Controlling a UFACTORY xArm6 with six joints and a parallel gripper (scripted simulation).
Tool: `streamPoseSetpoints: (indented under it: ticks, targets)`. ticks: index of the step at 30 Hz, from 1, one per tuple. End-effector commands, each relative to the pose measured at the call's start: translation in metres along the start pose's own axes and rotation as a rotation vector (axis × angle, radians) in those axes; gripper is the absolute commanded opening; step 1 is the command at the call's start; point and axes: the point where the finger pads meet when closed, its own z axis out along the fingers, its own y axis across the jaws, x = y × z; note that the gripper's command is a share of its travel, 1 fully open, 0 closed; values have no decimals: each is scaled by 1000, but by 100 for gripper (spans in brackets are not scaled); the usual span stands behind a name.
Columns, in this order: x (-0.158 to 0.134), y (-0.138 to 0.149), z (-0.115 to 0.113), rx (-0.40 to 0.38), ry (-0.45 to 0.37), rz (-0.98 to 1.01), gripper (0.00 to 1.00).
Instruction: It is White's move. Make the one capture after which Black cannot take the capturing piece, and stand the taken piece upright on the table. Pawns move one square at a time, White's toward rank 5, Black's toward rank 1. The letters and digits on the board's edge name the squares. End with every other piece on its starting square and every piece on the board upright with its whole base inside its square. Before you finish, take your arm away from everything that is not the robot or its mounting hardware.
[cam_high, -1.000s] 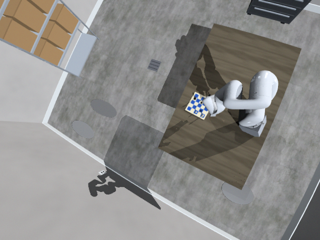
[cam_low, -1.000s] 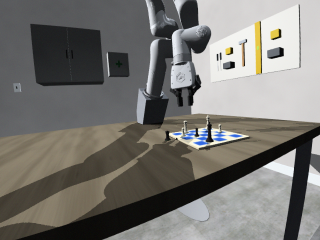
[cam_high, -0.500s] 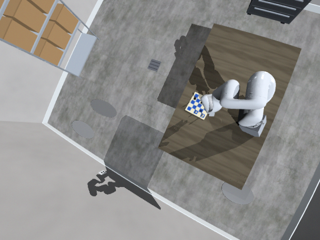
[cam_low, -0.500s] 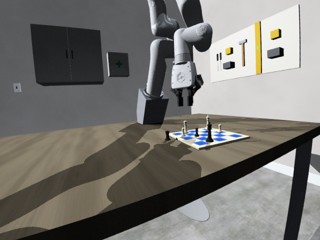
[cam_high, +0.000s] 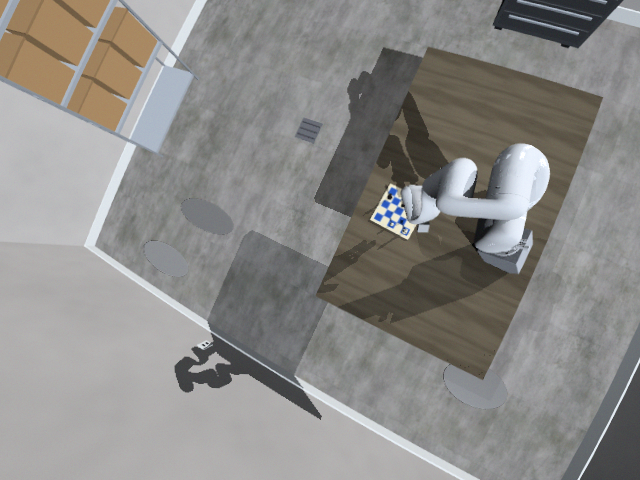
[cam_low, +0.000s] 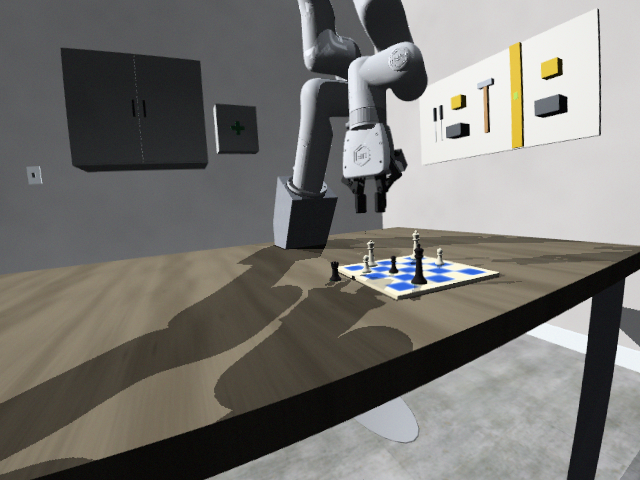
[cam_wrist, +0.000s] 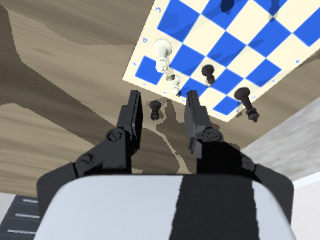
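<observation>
A small blue-and-cream chessboard (cam_low: 425, 274) lies on the wooden table and also shows in the top view (cam_high: 393, 210). A black rook (cam_low: 334, 271) stands upright on the table just off the board's left edge; in the wrist view (cam_wrist: 156, 109) it shows between my fingers, far below them. On the board stand a white pawn (cam_wrist: 175, 84), a taller white piece (cam_wrist: 161, 54), a black pawn (cam_wrist: 208, 73) and a tall black piece (cam_wrist: 246, 102). My gripper (cam_low: 370, 201) hangs well above the board's left edge, partly open with nothing between the fingers.
Two more white pieces (cam_low: 415, 240) (cam_low: 438, 256) stand at the board's far side. The arm's grey base block (cam_low: 303, 217) sits on the table behind the board. The table edge runs close to the board on the right in the wrist view.
</observation>
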Motion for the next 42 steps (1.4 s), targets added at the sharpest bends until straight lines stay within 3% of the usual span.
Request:
streamPoseSetpoints:
  ticks: [1,42]
  targets:
    - [-1,0,3,4,46,-1,42]
    - [0,-1,40,3,48,-1,42]
